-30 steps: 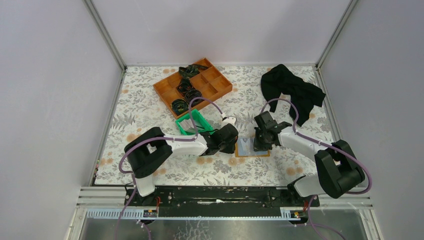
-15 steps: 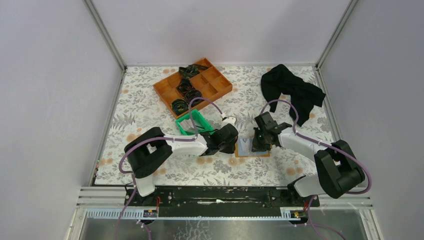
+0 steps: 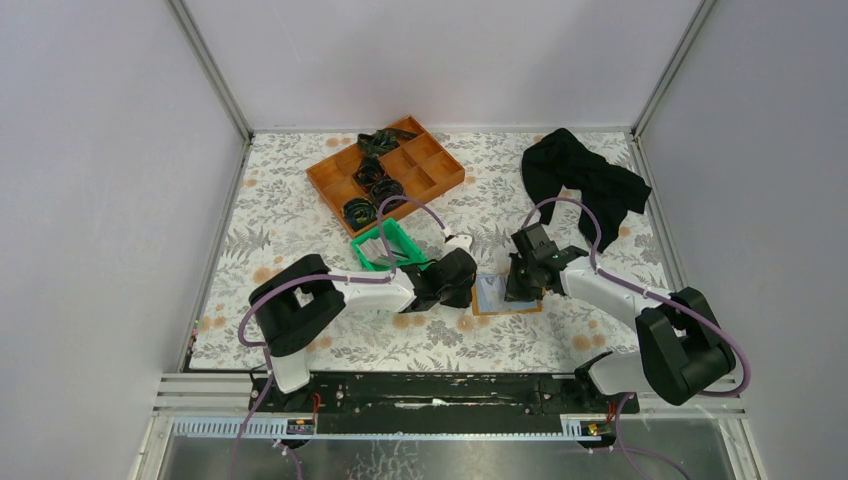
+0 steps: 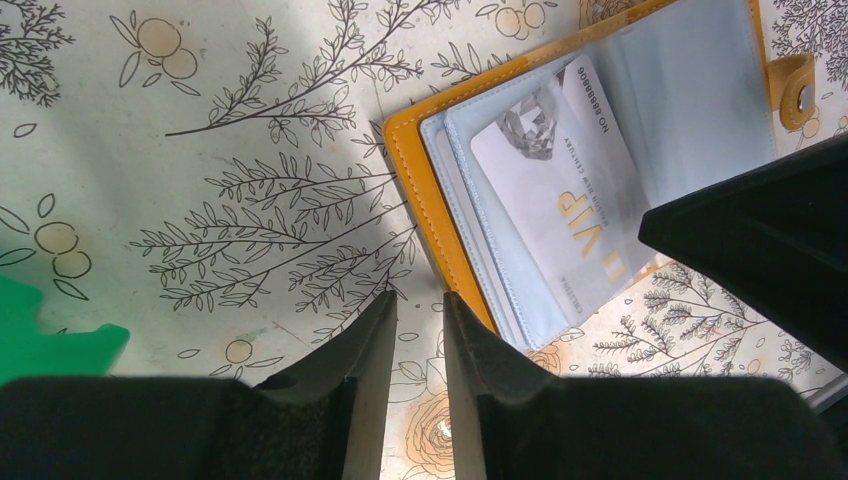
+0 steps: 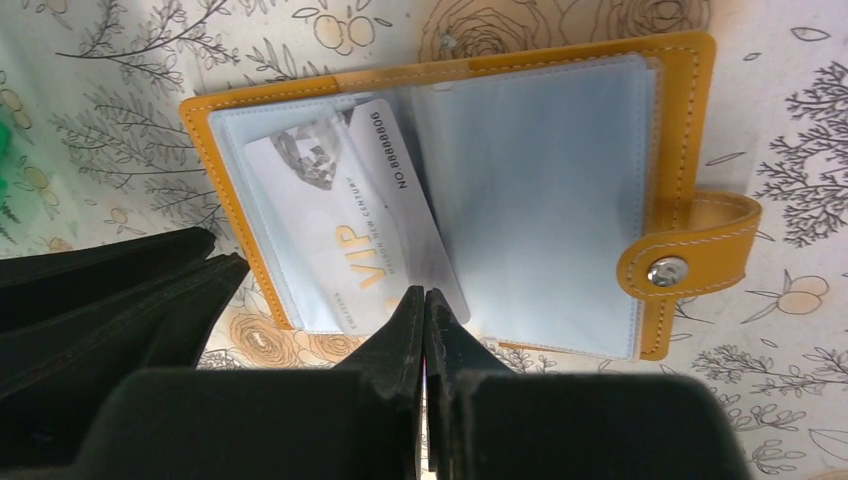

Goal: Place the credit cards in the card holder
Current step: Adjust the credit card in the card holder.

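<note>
**Q:** State the position of the card holder (image 3: pixel 492 296).
**A:** It lies open and flat on the floral tablecloth (image 3: pixel 300 215), at centre frame in the overhead view, between the two grippers. In the right wrist view its snap tab (image 5: pixel 690 255) projects at the right edge. The pale blue-grey inside faces up.

**Q:** Location of the credit card (image 5: pixel 345 240)?
**A:** One card shows. It lies tilted on the left half of the open holder, gold "VIP" lettering upward. Whether it sits inside a clear sleeve or on top of one cannot be determined.

**Q:** Condition of the left gripper (image 4: pixel 420 300)?
**A:** The fingers stand slightly apart, with only tablecloth in the gap. Nothing is gripped. The tips sit just beside the holder's orange edge, at lower centre of the left wrist view.

**Q:** Condition of the right gripper (image 5: pixel 424 295)?
**A:** The fingers are pressed fully together and hold nothing. The joined tip is at the card's lower edge, at lower centre of the right wrist view. Contact with the card cannot be confirmed.

**Q:** Other items?
**A:** In the overhead view:
- A green bin (image 3: pixel 385 245) sits just left of centre.
- An orange compartment tray (image 3: pixel 430 165) holding dark items lies above the bin.
- A black cloth (image 3: pixel 585 185) lies at upper right.
</note>
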